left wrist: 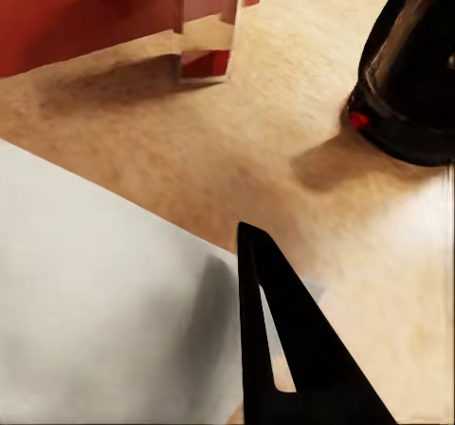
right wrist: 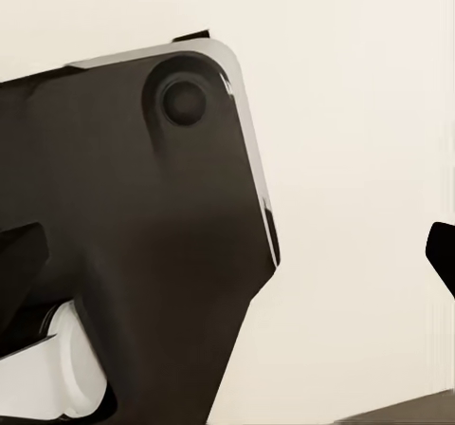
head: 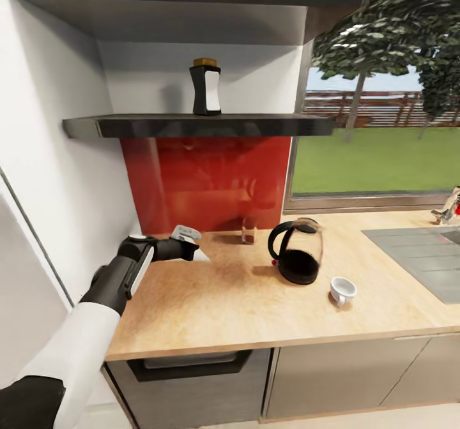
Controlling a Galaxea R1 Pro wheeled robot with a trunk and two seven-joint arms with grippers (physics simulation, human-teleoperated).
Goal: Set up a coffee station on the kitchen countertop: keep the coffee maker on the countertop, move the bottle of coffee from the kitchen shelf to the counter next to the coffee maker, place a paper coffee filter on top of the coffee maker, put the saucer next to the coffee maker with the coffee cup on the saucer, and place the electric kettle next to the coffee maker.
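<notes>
The bottle of coffee (head: 206, 87), dark with a yellow-brown cap, stands on the lower kitchen shelf (head: 198, 126). Below it on the kitchen countertop (head: 223, 308) are the glass electric kettle (head: 297, 250) (left wrist: 408, 74) and, to its right, the white coffee cup (head: 342, 288). My left gripper (head: 195, 252) hovers low over the counter's back left, left of the kettle, and is shut on the white paper coffee filter (head: 202, 256) (left wrist: 95, 292). One black finger (left wrist: 284, 349) lies beside the paper. The coffee maker and the saucer are out of view. A black fingertip (right wrist: 441, 254) of the right gripper shows at the right wrist view's edge.
A small glass (head: 248, 230) (left wrist: 204, 36) stands against the red backsplash (head: 204, 180). The steel sink (head: 421, 256) and tap (head: 447, 209) are at the right. A white wall (head: 51, 161) closes the left side. A dark robot part (right wrist: 142, 235) lies close before the right wrist camera.
</notes>
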